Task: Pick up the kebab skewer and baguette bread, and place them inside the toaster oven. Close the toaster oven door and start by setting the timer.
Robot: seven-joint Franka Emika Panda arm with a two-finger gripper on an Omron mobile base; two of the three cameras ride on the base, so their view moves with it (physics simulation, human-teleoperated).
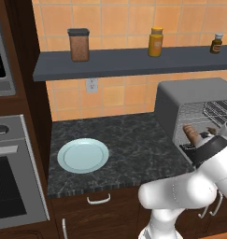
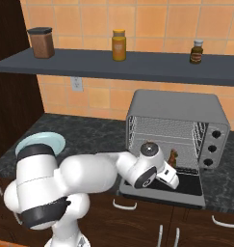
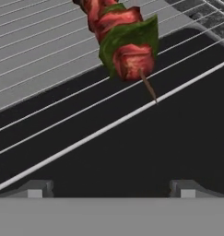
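With its fingers spread wide and holding nothing, the gripper (image 3: 111, 189) hovers over the dark glass door (image 3: 145, 152). Just beyond, the chunky red-and-green skewer (image 3: 125, 41) lies on the thin wire rack (image 3: 35, 50) inside the boxy grey toaster oven (image 2: 178, 108), beside the oblong brown bread (image 1: 192, 135).

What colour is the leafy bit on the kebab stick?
Green, between red meat chunks on the kebab skewer; the hand view shows it best.

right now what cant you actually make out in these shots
- kebab skewer: far end cut by the hand view's top edge.
- baguette bread: near end hidden by the arm, left base view.
- toaster oven knobs: markings too small, right base view.
- toaster oven door: partly behind the wrist.
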